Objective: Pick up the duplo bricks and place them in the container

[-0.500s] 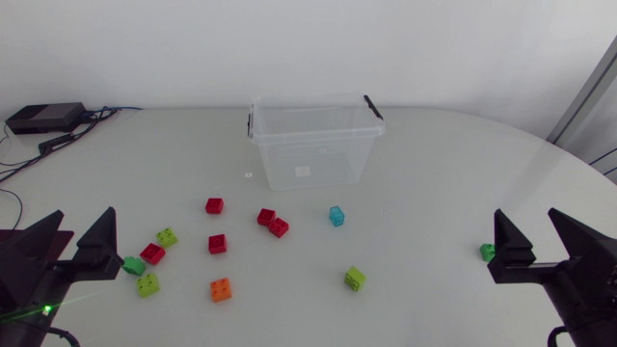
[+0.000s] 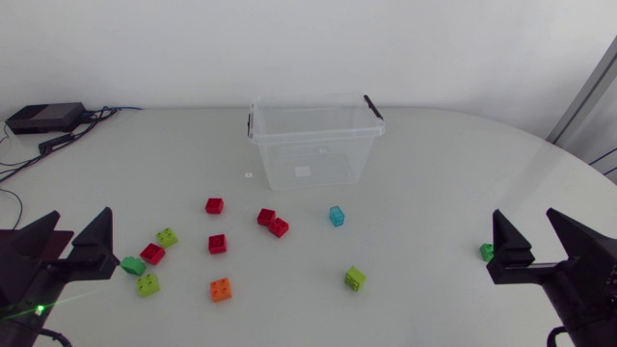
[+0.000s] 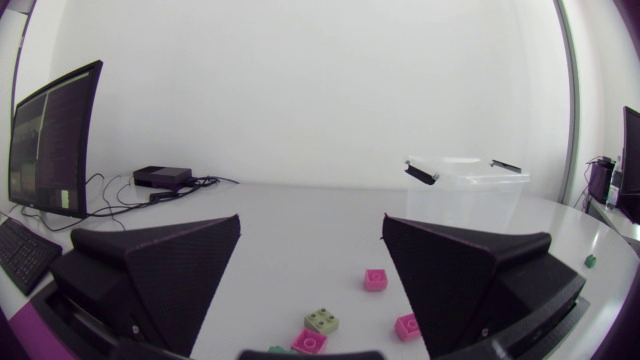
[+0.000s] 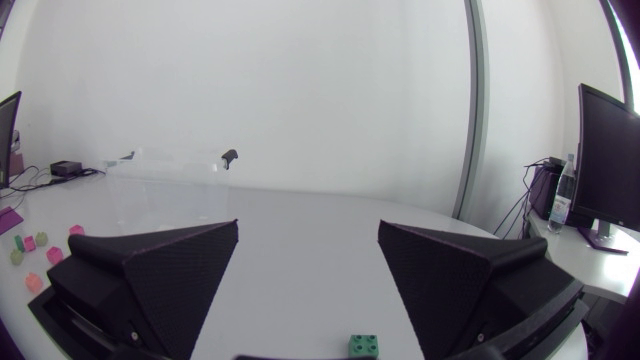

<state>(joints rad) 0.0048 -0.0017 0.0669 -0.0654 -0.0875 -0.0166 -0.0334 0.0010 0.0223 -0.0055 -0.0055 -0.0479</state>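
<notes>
Left claw [image 2: 82, 218] and right claw [image 2: 525, 218] sit released and empty, well apart from the container [image 2: 289, 162], likely poised for a first pick; duplo bricks [image 2: 218, 244] lie scattered before it, none inside

**Colour key.** Container [image 2: 313, 145]: clear plastic with black handle clips. Red bricks [image 2: 214, 205]: five. Lime bricks [image 2: 355, 279]: three. Orange brick [image 2: 221, 289] and cyan brick [image 2: 336, 216]: one each. Green brick [image 2: 133, 265]: just outside the jaws of the left gripper [image 2: 80, 231]. Second green brick [image 4: 364, 346]: near the jaws of the right gripper [image 2: 525, 231]. Both grippers: matte black. Table [image 2: 434, 173]: plain pale grey-white.
</notes>
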